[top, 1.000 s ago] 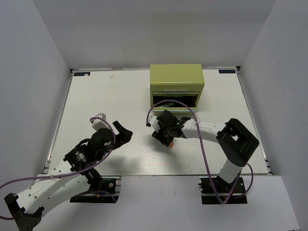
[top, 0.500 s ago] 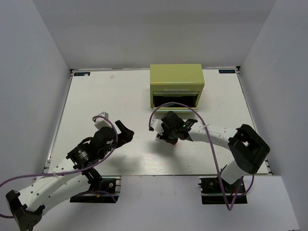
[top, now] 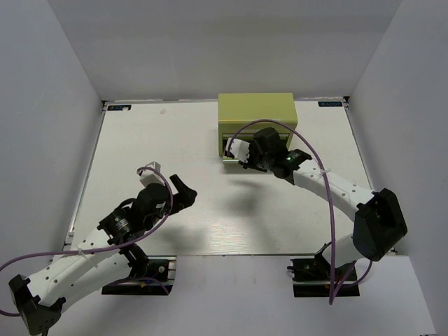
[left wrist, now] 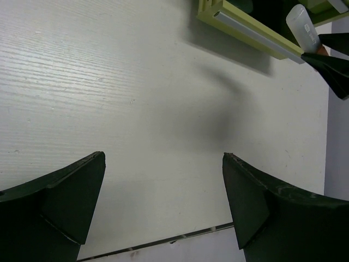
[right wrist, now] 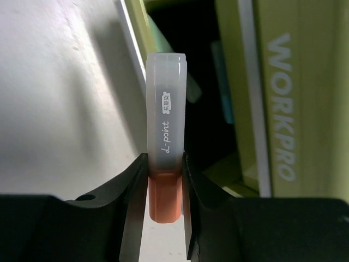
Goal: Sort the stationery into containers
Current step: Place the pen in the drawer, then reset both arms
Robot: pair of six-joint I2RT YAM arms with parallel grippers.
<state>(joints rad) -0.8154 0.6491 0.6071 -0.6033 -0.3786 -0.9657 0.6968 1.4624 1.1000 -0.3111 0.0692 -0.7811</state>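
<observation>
My right gripper (top: 238, 151) is shut on an orange highlighter with a clear frosted cap (right wrist: 165, 114), gripped near its orange end (right wrist: 164, 201). It holds it at the left part of the open dark drawer front of the yellow-green chest (top: 257, 110). In the right wrist view the chest (right wrist: 283, 82) shows "WORKPRO" lettering, and light blue and green pens (right wrist: 222, 82) lie inside the drawer. My left gripper (top: 183, 190) is open and empty over bare table (left wrist: 163, 158). The left wrist view shows the highlighter cap (left wrist: 302, 24) by the drawer rail (left wrist: 251, 35).
The white table (top: 161, 140) is walled by grey panels at the left, back and right. The table's near edge (left wrist: 163, 240) runs just under my left fingers. My right arm's cable (top: 308, 150) arcs over the chest's front.
My right gripper has carried the orange highlighter from mid-table up to the chest's open drawer. My left arm has barely shifted.
</observation>
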